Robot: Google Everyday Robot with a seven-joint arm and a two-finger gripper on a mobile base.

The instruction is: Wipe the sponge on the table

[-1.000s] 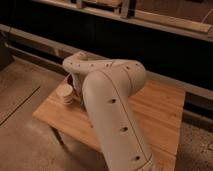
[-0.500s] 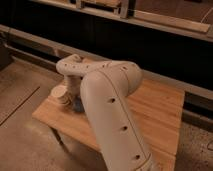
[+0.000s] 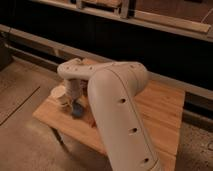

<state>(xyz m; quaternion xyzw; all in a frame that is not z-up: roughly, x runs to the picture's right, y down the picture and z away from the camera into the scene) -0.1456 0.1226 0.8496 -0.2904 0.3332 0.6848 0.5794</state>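
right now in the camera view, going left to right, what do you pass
floor → gripper, low at the left end of the table → sponge → arm → the table's bare right half

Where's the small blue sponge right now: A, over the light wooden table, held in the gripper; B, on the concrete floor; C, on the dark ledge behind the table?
A: the small blue sponge is over the light wooden table, held in the gripper at the white arm's end.

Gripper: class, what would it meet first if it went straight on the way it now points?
Probably the table, below the downward-pointing gripper and the blue sponge it holds; depth is hard to judge.
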